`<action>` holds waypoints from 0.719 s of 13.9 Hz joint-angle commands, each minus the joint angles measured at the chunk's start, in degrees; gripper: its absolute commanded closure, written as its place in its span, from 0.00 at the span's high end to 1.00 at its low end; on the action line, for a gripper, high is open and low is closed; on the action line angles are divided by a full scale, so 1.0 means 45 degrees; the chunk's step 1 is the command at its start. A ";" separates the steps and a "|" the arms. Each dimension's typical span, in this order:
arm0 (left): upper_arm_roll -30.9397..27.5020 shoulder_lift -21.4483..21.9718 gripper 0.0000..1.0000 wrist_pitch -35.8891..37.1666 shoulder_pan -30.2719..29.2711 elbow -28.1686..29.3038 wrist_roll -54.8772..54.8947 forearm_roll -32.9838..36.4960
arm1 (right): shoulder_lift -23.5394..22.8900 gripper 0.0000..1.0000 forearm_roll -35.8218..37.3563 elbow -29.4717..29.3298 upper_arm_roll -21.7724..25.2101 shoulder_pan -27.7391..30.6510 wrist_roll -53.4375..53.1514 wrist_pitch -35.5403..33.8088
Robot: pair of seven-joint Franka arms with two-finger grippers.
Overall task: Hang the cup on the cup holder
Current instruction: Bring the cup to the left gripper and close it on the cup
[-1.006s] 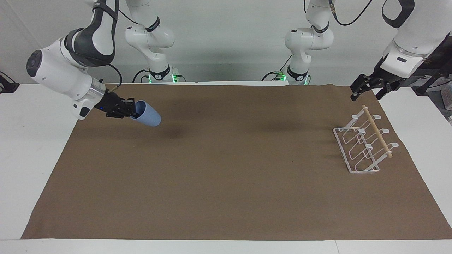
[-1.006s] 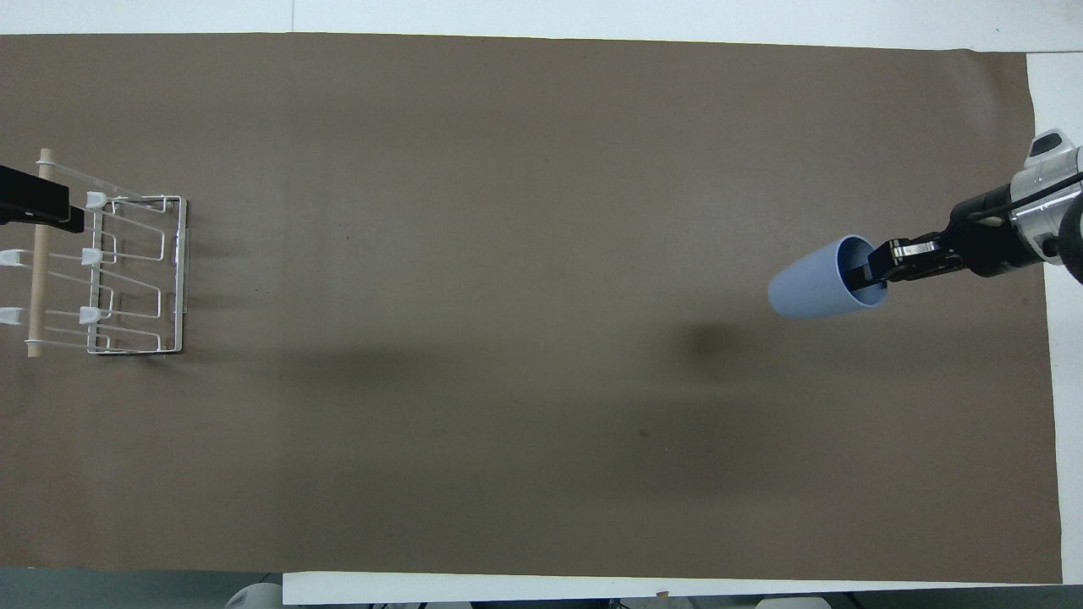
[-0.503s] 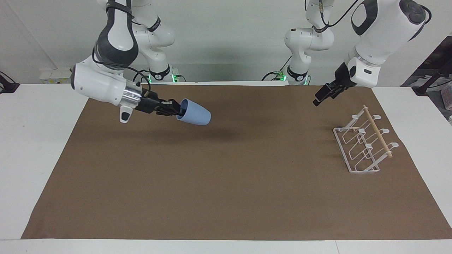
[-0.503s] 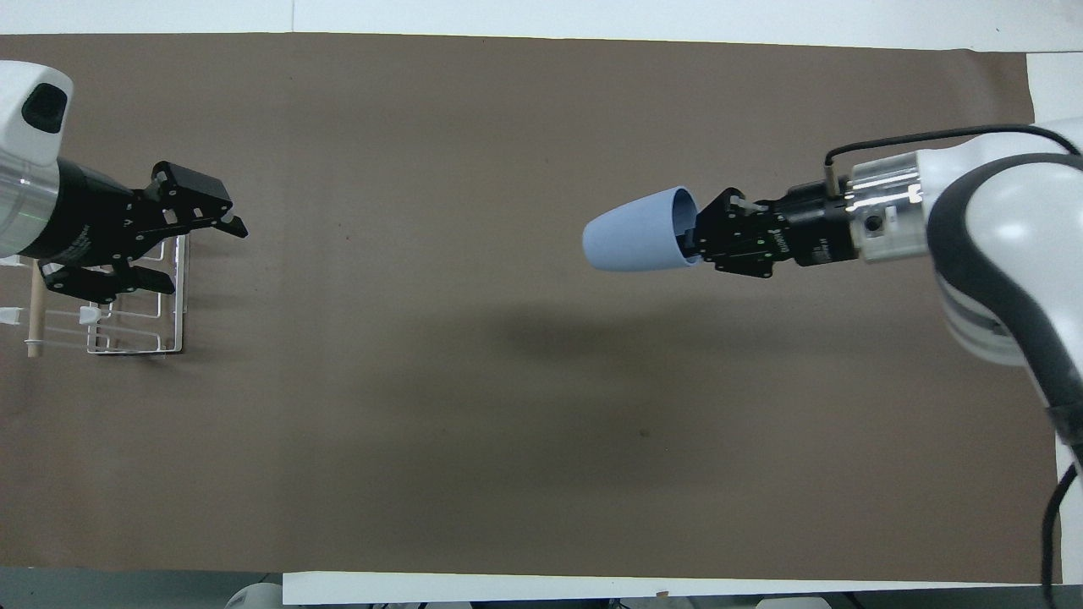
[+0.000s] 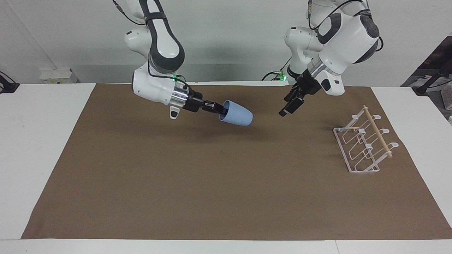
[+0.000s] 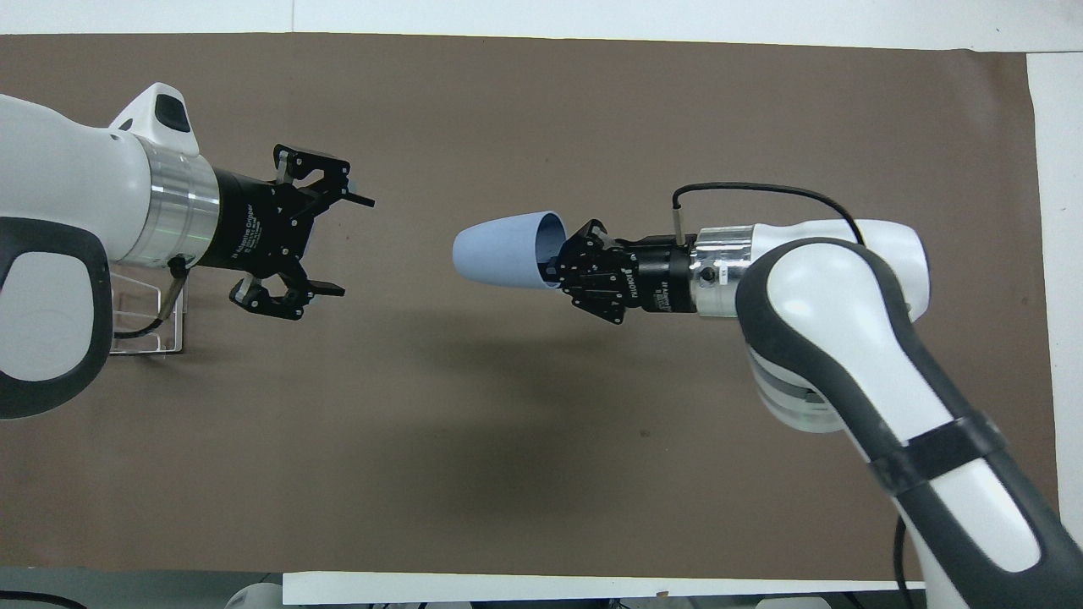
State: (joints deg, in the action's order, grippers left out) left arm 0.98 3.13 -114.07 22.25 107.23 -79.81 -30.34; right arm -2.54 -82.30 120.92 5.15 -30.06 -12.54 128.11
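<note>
My right gripper [image 5: 219, 108] is shut on the rim of the light-blue cup [image 5: 237, 114], with one finger inside the mouth. It holds the cup on its side in the air over the middle of the brown mat, base pointing toward my left gripper [image 5: 287, 107]. In the overhead view the cup [image 6: 497, 250] and right gripper [image 6: 552, 266] face the left gripper [image 6: 355, 246], which is open and empty with a gap between it and the cup. The white wire cup holder [image 5: 365, 143] stands on the mat at the left arm's end; in the overhead view the left arm hides most of the cup holder [image 6: 161, 326].
The brown mat [image 5: 226, 183] covers most of the white table [image 5: 35, 141]. Nothing else lies on it.
My right gripper has carried the cup from the right arm's end to over the mat's middle. My left gripper has swung from over the cup holder toward the cup.
</note>
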 commanded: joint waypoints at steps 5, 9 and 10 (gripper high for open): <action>-0.0140 -0.0285 1.00 -0.1215 0.1226 0.0566 -0.3279 -0.0856 | -0.0001 0.00 -0.0949 0.0064 0.0066 -0.1600 -0.0728 0.1608; -0.0159 -0.0285 1.00 -0.1117 0.1461 0.0918 -0.3221 -0.0798 | -0.0020 0.00 -0.0949 0.0024 0.0046 -0.1698 -0.0807 0.1804; -0.0159 -0.0285 1.00 -0.1078 0.1481 0.0995 -0.3202 -0.0798 | -0.0021 0.00 -0.0949 0.0024 0.0066 -0.1679 -0.0807 0.1804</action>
State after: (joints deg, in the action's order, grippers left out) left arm 0.97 1.00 -118.06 28.04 109.89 -93.91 -33.14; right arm -2.86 -85.44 121.00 5.18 -37.23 -15.58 135.53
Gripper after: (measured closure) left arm 0.000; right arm 0.956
